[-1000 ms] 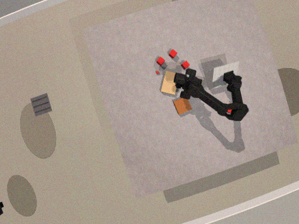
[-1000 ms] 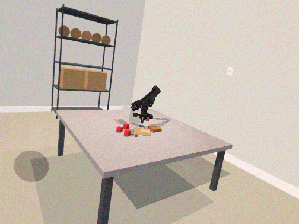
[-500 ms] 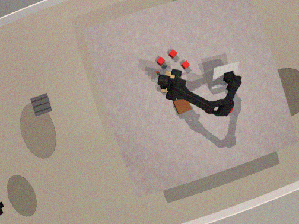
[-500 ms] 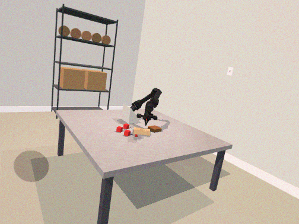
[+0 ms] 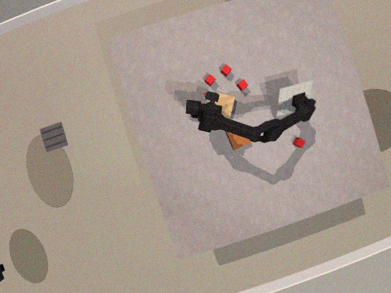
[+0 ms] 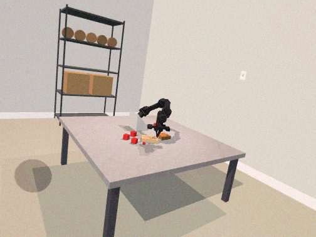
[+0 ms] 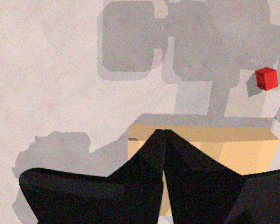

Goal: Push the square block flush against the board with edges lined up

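Note:
The light tan board (image 5: 229,101) (image 6: 148,138) (image 7: 255,155) lies flat on the table; the arm covers part of it in the top view. The orange square block (image 5: 238,140) (image 6: 164,136) lies beside it, toward the bottom of the top view and right in the exterior view; it is not visible in the wrist view. The arm hides where the two come nearest, so I cannot tell if they touch. My gripper (image 6: 157,135) (image 7: 163,136) is shut and empty. Its tips overlap the board's far long edge in the wrist view; their height is unclear.
Three red cubes (image 5: 226,70) (image 6: 126,136) stand beyond the board. A smaller red cube (image 6: 143,143) (image 7: 266,79) lies close to it. Another red piece (image 5: 299,143) shows near the arm's base. A pale upright panel (image 5: 288,93) (image 6: 134,121) stands by the base.

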`<state>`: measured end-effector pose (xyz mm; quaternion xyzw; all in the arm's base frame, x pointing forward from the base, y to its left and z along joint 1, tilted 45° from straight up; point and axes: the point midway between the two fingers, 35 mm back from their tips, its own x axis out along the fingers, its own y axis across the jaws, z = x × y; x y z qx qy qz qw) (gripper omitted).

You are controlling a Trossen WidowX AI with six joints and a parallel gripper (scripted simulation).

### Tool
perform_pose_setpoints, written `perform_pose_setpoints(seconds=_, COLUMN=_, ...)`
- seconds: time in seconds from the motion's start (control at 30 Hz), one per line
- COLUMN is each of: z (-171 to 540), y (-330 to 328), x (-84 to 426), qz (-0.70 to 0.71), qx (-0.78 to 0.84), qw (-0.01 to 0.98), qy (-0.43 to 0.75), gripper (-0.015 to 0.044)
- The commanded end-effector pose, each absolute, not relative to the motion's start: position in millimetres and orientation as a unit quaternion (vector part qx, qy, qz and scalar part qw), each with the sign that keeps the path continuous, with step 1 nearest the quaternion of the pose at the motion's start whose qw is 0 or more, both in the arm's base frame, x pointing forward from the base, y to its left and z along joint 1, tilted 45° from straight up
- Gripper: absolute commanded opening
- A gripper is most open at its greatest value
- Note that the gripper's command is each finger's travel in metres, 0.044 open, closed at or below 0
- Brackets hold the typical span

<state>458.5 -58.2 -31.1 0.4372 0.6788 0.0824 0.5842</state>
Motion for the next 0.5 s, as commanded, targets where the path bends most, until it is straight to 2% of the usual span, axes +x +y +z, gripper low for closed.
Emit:
perform_pose_setpoints(seconds=0.0, z=-41, y=-51, x=465, qz=0.081, qx=0.441, qw=0.582, qy=0.678, gripper=0.0)
perform_pose_setpoints(seconds=0.1, z=-69, y=-24, x=468, qz=0.082, qx=0.442, qw=0.582, qy=0.678, gripper=0.0)
perform_pose_setpoints(seconds=0.47, z=-70, y=-20, x=466, qz=0.082, qx=0.442, qw=0.582, qy=0.678, gripper=0.0)
